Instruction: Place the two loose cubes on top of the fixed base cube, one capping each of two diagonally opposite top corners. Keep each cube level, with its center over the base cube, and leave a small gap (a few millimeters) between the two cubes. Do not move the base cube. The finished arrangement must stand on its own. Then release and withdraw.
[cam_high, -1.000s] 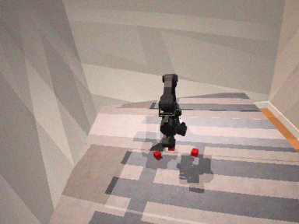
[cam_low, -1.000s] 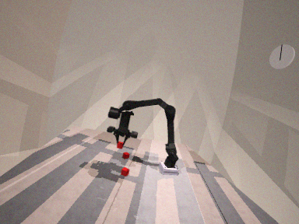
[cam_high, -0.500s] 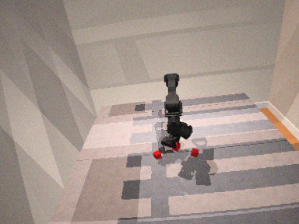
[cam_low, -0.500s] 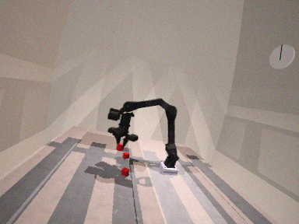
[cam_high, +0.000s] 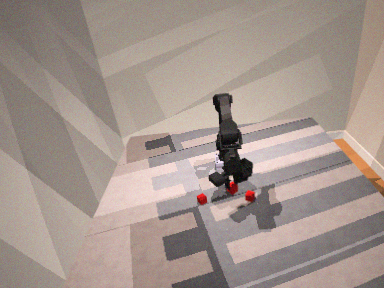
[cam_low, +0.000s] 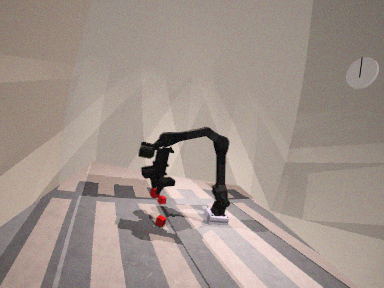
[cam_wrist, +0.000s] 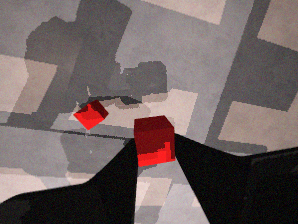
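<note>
My gripper (cam_high: 231, 185) (cam_low: 156, 190) (cam_wrist: 153, 139) is shut on a red cube (cam_high: 232, 188) (cam_low: 154, 193) (cam_wrist: 154, 134) and holds it in the air, pointing down. A second red cube (cam_high: 250, 196) (cam_low: 160, 220) rests on the surface to the right of the held cube in the top view. A third red cube (cam_high: 202, 199) (cam_low: 162, 200) rests on the surface to the left there. One resting cube (cam_wrist: 91, 115) shows left of the held cube in the wrist view. The cubes look alike, so I cannot tell which is the base. The fingers partly hide the held cube.
The arm's pale mount (cam_high: 219, 163) (cam_low: 218, 216) stands behind the gripper in the top view and to its right in the exterior view. The gripper's dark shadow falls around the right-hand resting cube. The surface has a striped pattern.
</note>
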